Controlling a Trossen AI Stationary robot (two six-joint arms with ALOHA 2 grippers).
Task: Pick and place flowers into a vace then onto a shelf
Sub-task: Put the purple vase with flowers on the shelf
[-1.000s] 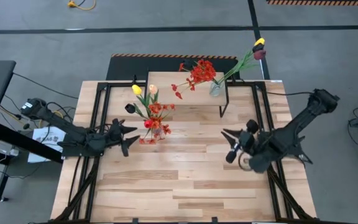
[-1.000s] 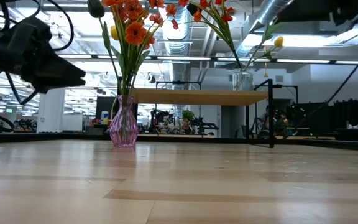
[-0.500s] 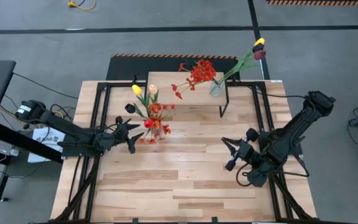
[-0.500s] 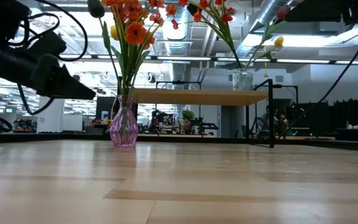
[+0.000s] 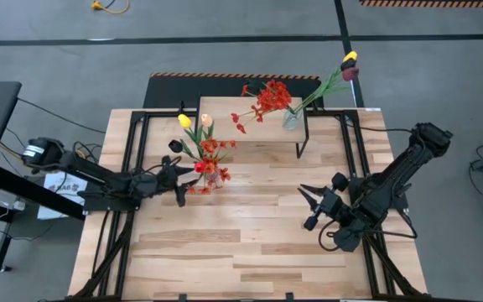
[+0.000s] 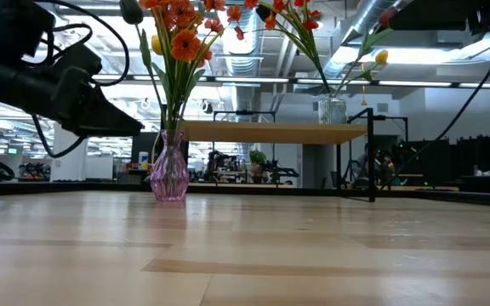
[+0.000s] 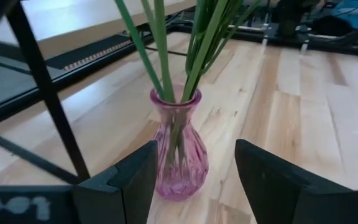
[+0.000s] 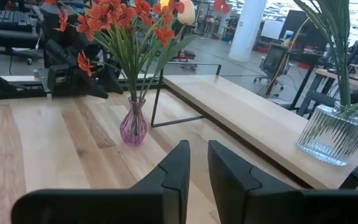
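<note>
A pink glass vase stands on its base on the plank table. It holds a bunch of flowers: orange-red sprays with yellow, cream and dark tulips. My left gripper is open and level just to the vase's left. In the left wrist view the vase shows between and just ahead of the fingers, untouched. A clear vase with red sprays and tulips stands on the shelf. My right gripper is slightly open, over the table's right half.
The shelf's black legs stand just behind and to the right of the pink vase. Black frame bars run along both sides of the table. Bare planks lie between the two grippers and toward the near edge.
My left gripper has moved toward the table's right, closing in on the pink vase, and has come down a little in the low view. My right gripper shifted slightly toward the near edge early on, then held still. The vases and flowers have not moved.
</note>
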